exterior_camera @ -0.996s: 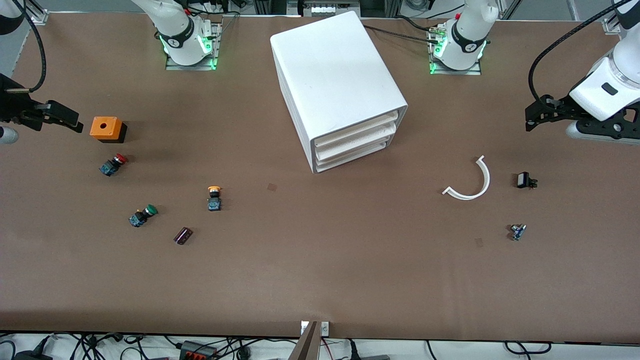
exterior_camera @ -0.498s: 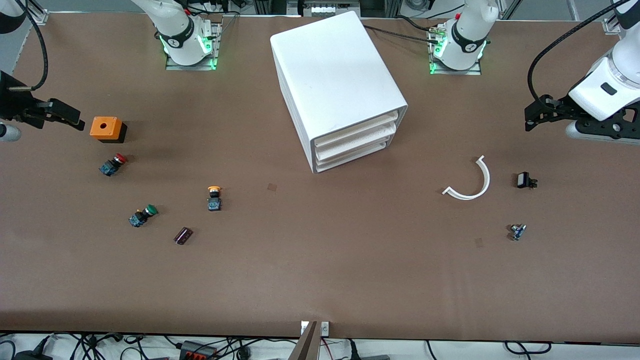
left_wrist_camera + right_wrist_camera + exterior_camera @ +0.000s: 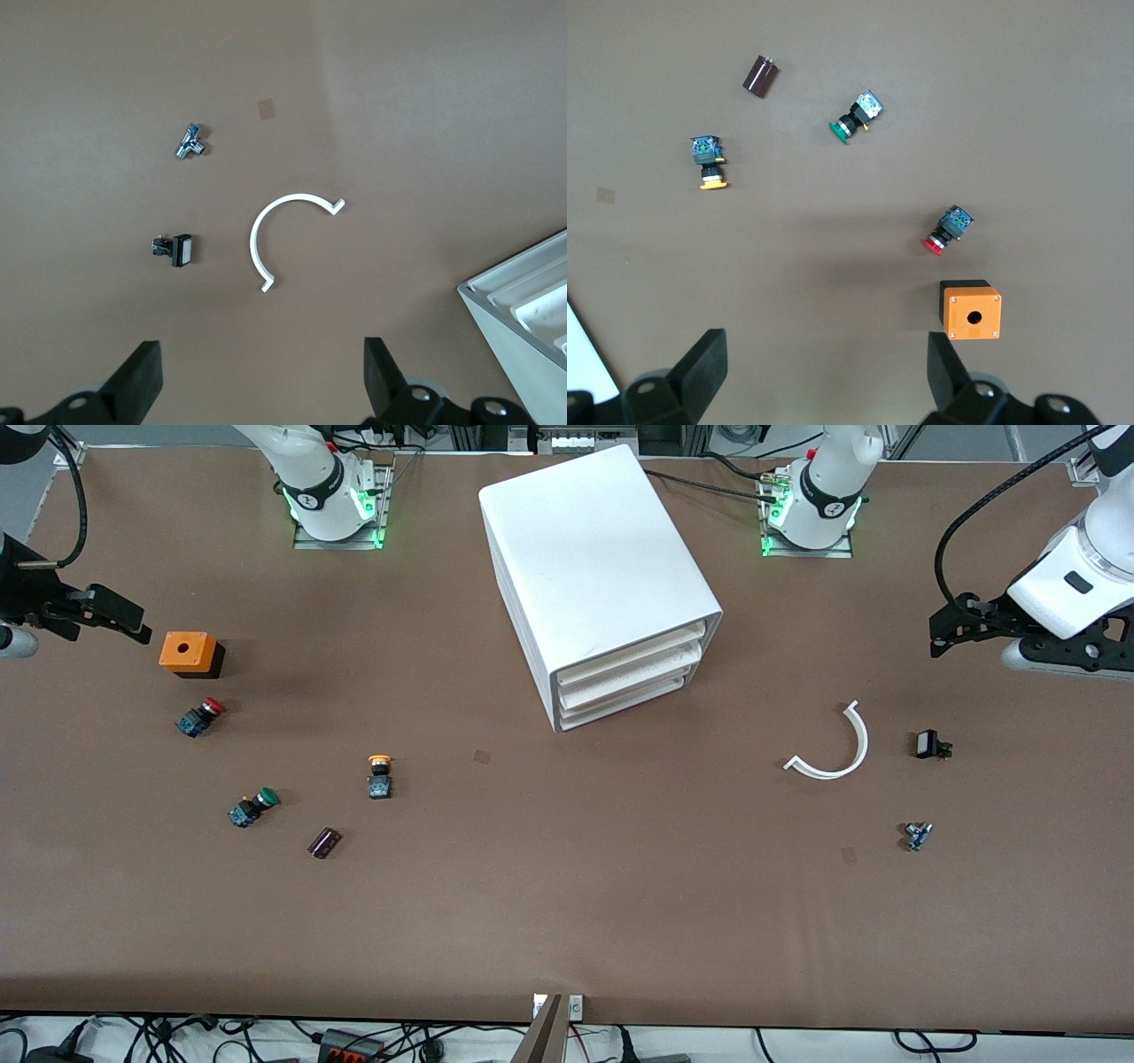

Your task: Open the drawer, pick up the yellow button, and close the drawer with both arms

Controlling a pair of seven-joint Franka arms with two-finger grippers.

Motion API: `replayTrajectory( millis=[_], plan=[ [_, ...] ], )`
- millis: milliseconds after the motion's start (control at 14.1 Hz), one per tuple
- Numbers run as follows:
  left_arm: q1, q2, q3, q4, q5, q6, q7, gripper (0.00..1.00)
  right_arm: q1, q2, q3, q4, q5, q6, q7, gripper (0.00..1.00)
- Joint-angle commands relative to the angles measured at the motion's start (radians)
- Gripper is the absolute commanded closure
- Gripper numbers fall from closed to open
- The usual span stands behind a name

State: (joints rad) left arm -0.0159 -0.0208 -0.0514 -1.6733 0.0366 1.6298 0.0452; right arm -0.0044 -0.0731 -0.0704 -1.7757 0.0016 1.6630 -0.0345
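Observation:
The white cabinet stands mid-table with all three drawers pushed in; the top drawer is shut. The orange-yellow button lies on the table, nearer the front camera than the cabinet, toward the right arm's end; it also shows in the right wrist view. My right gripper is open and empty, up over the table's edge beside the orange box. Its fingers are spread wide. My left gripper is open and empty over the left arm's end of the table. A cabinet corner shows in the left wrist view.
An orange box, a red button, a green button and a dark cylinder lie near the right arm's end. A white curved strip, a black switch and a small metal part lie near the left arm's end.
My right gripper has drifted slightly toward the bases' edge of the table. The left arm has barely moved. The objects and drawers are unchanged.

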Motion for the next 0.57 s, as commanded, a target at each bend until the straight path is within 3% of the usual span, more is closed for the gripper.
replayTrajectory(
  millis=[0, 498],
  plan=[
    [-0.002, -0.019, 0.001, -0.016, -0.004, 0.007, 0.015, 0.0, 0.003, -0.022, 0.0, -0.021, -0.011, 0.009, -0.013, 0.0],
    [-0.002, -0.019, 0.001, -0.016, -0.004, 0.008, 0.015, 0.0, 0.003, -0.024, 0.001, -0.005, -0.038, 0.008, -0.013, 0.0]
  ],
)
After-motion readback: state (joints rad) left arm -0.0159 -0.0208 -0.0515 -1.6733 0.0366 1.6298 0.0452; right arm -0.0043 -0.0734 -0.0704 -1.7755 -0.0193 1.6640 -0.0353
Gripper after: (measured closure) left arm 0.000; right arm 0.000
